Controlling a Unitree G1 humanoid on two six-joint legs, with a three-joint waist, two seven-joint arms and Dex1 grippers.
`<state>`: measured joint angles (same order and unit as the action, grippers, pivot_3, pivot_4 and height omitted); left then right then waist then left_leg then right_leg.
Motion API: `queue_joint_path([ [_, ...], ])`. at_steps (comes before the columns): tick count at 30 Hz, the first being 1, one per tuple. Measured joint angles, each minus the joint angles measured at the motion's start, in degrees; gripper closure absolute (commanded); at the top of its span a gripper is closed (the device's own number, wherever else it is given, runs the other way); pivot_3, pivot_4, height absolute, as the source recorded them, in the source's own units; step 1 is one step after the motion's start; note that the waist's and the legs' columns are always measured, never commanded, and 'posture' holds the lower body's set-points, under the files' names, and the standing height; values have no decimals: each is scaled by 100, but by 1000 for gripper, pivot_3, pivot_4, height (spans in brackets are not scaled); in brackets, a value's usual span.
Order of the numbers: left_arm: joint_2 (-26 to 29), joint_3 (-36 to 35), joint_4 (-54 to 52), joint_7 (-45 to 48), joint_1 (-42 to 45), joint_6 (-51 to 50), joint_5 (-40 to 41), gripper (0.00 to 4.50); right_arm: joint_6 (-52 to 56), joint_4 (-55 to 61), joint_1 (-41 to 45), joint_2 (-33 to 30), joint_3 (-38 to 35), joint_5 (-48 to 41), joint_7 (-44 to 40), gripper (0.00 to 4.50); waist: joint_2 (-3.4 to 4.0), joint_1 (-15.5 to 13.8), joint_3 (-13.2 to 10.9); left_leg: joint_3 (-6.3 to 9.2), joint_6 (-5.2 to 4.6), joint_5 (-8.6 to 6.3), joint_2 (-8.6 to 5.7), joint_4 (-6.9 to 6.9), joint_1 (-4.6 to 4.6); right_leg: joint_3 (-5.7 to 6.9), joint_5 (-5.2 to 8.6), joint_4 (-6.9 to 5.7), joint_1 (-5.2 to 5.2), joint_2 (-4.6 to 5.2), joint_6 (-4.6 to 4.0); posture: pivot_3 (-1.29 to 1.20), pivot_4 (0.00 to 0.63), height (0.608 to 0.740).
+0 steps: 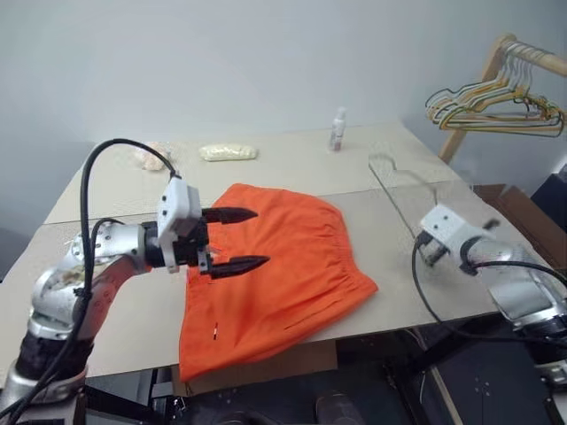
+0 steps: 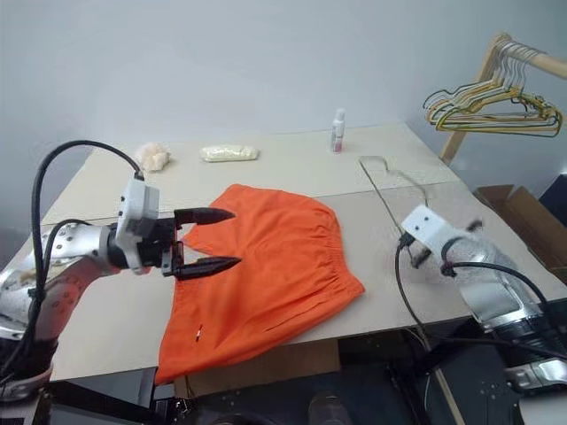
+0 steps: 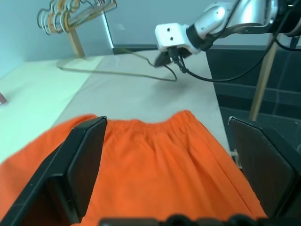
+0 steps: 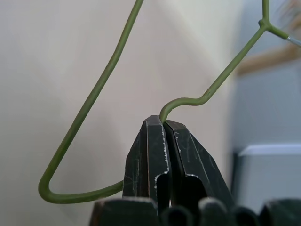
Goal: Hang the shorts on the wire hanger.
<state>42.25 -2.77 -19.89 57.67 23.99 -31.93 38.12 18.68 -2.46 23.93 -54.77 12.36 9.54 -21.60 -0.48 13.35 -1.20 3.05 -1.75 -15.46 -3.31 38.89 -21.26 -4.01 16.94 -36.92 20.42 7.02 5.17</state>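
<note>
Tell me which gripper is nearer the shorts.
Left. The left gripper hovers open over the shorts; the right gripper, off to their side, is shut on the hanger.

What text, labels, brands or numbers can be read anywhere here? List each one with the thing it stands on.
No text can be read in these pictures.
small bottle at the far edge of the table: has a pinkish label band, too small to read.
shorts: plain orange cloth, with a small tag or mark, too small to read.
wire hanger, left gripper and right gripper: no markings seen.
</note>
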Motion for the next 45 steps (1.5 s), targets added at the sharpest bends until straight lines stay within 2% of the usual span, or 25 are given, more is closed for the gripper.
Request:
queue_joint_path([
  [4,-106,71,619,-24,602,104,-230,0,-2677,-313,116,-535,160,1206,678,4468,0,47,0,0,0,1,-5,1,0,1,1,4,-3,2,1,-270,0,740],
  [6,-134,91,1043,-4,954,91,-298,0,-3869,-621,335,-799,416,2090,1216,4468,0,67,-1,0,1,2,-9,3,3,-1,1,-1,1,4,1,-270,0,740],
  [9,-109,180,1651,137,1579,41,-477,0,-5062,-994,640,-851,627,2958,1891,4468,-1,128,-1,1,5,5,-10,1,6,0,1,-2,-1,1,1,-265,0,740],
  [15,-131,1146,2636,854,2126,86,-1221,0,-6148,-1505,1300,-568,771,3730,2390,4468,-1,342,-2,3,4,6,-9,-1,13,-1,1,-3,-12,-2,1,-274,0,740],
  [23,-255,1922,3243,1636,2542,328,-2004,0,-6377,-1712,1593,-287,770,3924,2327,4468,-5,515,-4,5,4,7,-6,0,14,-1,1,-5,-13,-6,1,-292,0,740],
  [26,-443,2092,3454,1606,2578,452,-2320,581,-6427,-1706,1601,-257,764,3923,2270,4500,-5,518,-4,6,4,7,-5,0,17,-1,1,-6,-17,-6,2,-294,0,740],
  [37,-585,2182,3689,1557,2578,563,-2777,4252,-6441,-1670,1637,-246,698,3920,2095,4500,-5,631,-4,7,4,7,-4,0,15,-1,1,-9,-15,-6,2,-291,0,740],
  [38,-593,2168,3707,1534,2578,541,-2781,4421,-6442,-1670,1637,-243,696,3919,2084,4500,-5,632,-4,7,4,7,-4,0,16,-1,1,-9,-15,-6,2,-286,0,740],
  [42,-611,2072,3758,1492,2578,419,-2775,4421,-6445,-1651,1639,-213,695,3897,2044,4500,-5,631,-4,8,4,7,-4,0,16,-1,1,-11,-14,-6,3,-274,0,740],
  [45,-638,1999,3758,1484,2578,262,-2750,4500,-6569,-1661,1645,-215,681,3574,1766,3783,-6,629,-5,8,4,7,-4,0,15,-1,2,-10,-15,-6,3,-268,0,740],
])
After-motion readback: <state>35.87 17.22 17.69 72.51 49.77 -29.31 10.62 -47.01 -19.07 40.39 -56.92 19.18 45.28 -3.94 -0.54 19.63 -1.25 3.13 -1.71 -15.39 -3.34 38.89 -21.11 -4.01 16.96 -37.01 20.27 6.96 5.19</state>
